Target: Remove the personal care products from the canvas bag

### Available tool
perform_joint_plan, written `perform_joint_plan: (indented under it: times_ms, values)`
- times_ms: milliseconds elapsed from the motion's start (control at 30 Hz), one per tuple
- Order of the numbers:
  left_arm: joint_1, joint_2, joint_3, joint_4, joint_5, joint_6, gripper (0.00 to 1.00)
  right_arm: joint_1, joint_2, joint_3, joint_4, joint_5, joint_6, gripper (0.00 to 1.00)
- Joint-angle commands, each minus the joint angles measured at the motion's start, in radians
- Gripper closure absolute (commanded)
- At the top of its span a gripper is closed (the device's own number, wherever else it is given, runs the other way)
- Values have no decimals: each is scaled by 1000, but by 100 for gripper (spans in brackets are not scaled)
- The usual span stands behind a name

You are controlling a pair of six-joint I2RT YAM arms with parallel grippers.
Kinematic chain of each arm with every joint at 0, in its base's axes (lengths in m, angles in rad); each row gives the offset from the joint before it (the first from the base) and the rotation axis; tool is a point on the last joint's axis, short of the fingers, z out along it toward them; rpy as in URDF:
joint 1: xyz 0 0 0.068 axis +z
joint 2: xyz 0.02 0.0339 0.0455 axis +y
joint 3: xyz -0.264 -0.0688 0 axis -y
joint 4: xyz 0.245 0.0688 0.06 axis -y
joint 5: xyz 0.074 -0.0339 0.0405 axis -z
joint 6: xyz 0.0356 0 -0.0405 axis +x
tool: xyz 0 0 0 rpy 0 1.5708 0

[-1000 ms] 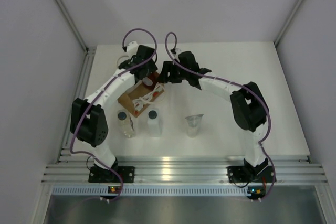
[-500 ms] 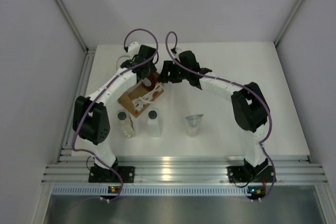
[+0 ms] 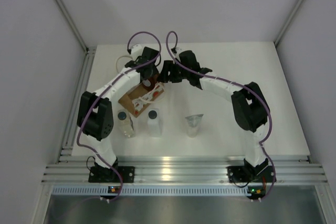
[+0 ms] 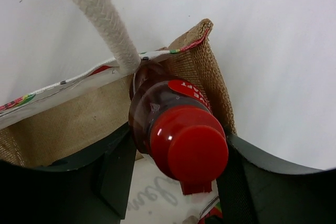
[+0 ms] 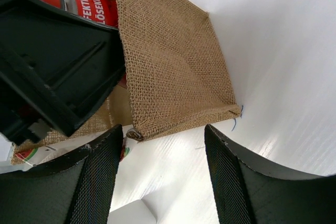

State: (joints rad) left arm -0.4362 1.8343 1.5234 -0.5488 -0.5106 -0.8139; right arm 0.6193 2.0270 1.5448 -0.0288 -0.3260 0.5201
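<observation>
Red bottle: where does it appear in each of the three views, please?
Top external: red bottle at the far end of the canvas bag.
Left wrist: centre, cap toward the camera.
Right wrist: top left corner.
Shared landmark: the canvas bag.

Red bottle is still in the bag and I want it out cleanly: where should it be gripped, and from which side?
Grip the red bottle at its shoulder just under the cap, coming in through the open mouth of the bag and clamping from both sides. The cap end pokes out there; burlap walls in the body and the rope handle runs alongside.
</observation>
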Motion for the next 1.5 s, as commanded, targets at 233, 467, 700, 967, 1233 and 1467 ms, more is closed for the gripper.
perform_joint_plan:
  times_ms: [233, 467, 700, 967, 1233, 1467]
  values:
    - [27, 83, 27, -39, -35, 22, 40, -13, -22, 11, 82, -30, 14, 38]
    - [28, 68, 34, -40, -48, 39, 72, -15, -19, 11, 84, -39, 15, 38]
    - [28, 42, 87, -39, -77, 142, 100, -16, -30, 12, 87, -51, 20, 38]
    - [27, 10, 96, -37, -140, 245, 100, -20, -40, 9, 87, -59, 20, 38]
    - [25, -21, 75, -8, -117, 239, 100, -18, -42, 9, 87, -62, 18, 38]
    - [25, -92, 60, 26, -54, 236, 100, -20, -47, 5, 86, -58, 12, 38]
